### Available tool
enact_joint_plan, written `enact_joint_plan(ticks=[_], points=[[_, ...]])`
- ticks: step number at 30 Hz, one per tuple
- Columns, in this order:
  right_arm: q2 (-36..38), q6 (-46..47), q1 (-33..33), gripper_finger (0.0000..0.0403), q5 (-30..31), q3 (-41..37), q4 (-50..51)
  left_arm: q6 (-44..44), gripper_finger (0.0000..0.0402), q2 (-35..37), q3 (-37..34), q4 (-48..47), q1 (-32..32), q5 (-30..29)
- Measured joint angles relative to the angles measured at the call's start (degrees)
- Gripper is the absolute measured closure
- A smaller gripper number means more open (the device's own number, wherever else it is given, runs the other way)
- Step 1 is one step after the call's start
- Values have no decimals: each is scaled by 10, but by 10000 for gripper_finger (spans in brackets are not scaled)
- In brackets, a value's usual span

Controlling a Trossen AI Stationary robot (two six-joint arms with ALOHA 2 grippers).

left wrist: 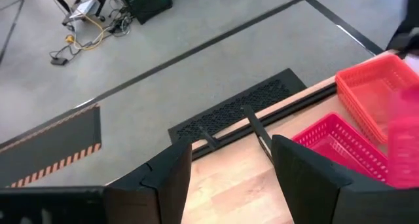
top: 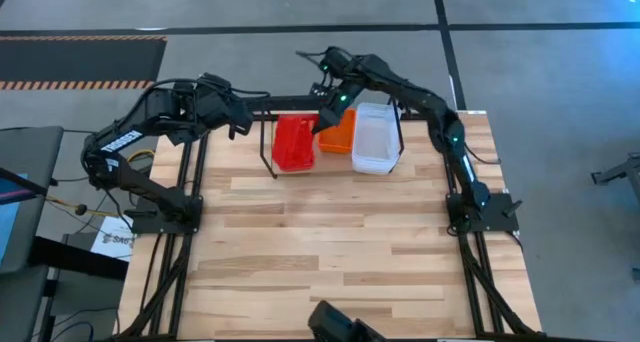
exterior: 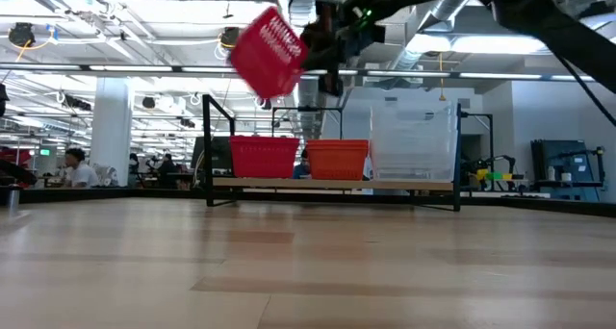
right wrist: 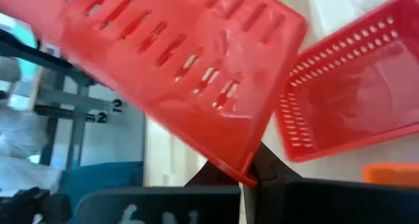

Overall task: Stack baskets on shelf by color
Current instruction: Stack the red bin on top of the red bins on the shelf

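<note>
A red basket [exterior: 268,52] hangs tilted in the air above the shelf's left end, held by my right gripper [exterior: 325,42]; in the right wrist view the held basket [right wrist: 177,60] fills most of the picture. On the black rod shelf [exterior: 208,146] stand a second red basket [exterior: 262,157], an orange basket [exterior: 337,159] and a taller stack of clear baskets [exterior: 414,141], side by side. My left gripper [left wrist: 229,178] is open, raised over the table's far left edge to the left of the shelf, and touches nothing. My right gripper holds the raised red basket by a corner of its rim [right wrist: 247,175], pinched between the two fingers. It comes from the table's right side, above the shelf. The basket is lifted clear and tilted steeply, its bottom turned toward the wrist camera.
The shelf [top: 272,154] stands along the table's far edge. The wooden table top [top: 330,242] in front of it shows nothing lying on it. The black frame posts [top: 190,182] run along both sides. People sit in the room beyond [exterior: 75,165].
</note>
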State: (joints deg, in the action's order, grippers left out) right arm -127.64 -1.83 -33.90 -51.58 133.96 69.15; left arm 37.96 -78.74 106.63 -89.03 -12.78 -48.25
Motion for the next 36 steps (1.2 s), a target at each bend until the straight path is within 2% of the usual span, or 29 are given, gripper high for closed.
enact_joint_plan(ticks=[7,27,36], points=[[-33,-45,-2,402,96,-2,72,-2,203,0,0,0,0,6],[-39,-73,-7,401,110,-1,75,8,203,0,0,0,0,11],[-39,-44,-7,399,137,-1,80,9,203,0,0,0,0,11]])
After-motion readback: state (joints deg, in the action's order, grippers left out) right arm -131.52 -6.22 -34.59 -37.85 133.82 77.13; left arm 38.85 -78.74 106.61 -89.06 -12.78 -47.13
